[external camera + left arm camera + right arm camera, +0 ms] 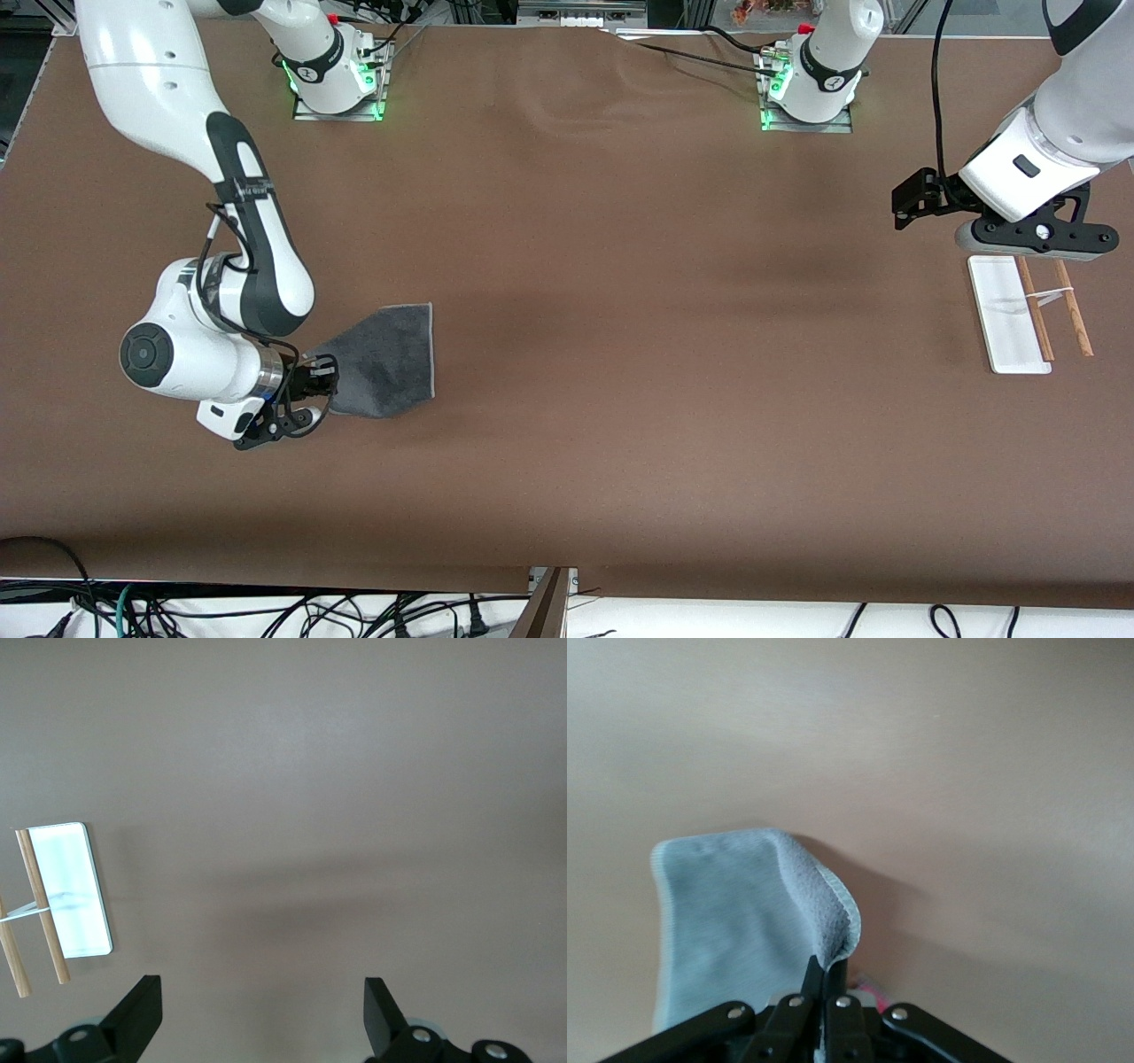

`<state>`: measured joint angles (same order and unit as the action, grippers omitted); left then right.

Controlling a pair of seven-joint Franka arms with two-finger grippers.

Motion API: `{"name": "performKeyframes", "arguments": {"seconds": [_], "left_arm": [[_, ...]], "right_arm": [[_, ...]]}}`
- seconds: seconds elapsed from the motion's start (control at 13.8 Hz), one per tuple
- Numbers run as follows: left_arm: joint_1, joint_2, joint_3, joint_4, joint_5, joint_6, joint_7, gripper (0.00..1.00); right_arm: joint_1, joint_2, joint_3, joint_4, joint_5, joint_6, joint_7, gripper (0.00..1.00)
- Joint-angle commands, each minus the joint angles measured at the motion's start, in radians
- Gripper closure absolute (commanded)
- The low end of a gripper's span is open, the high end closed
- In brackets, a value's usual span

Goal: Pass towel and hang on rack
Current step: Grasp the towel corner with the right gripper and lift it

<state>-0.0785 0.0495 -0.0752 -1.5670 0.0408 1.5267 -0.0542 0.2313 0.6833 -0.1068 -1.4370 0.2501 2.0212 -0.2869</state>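
The right gripper (312, 390) pinches one corner of the towel (390, 359), ready for passing. The left gripper (263, 1019) waits, fingers spread, over the rack (1010, 315).

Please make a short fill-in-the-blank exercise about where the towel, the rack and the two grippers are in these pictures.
1. The right gripper is shut on the ____.
2. The left gripper is ____ and holds nothing.
3. The rack stands toward the ____ arm's end of the table.

Missing words: towel; open; left
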Motion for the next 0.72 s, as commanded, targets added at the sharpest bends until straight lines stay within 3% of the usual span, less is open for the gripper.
{"name": "performKeyframes", "arguments": {"seconds": [0.0,0.36,0.65], "left_arm": [[-0.003,0.013,-0.006,0.035,0.011,-0.036,0.001,0.0],[-0.003,0.013,-0.005,0.035,0.004,-0.054,0.001,0.0],[-0.007,0.015,-0.008,0.033,-0.002,-0.077,-0.001,0.0]], "right_arm": [[0.022,-0.036,-0.007,0.061,-0.017,-0.145,0.08,1.0],[0.023,-0.148,0.001,0.102,-0.023,-0.401,0.169,1.0],[0.083,-0.272,-0.008,0.086,0.007,-0.541,0.3,1.0]]}}
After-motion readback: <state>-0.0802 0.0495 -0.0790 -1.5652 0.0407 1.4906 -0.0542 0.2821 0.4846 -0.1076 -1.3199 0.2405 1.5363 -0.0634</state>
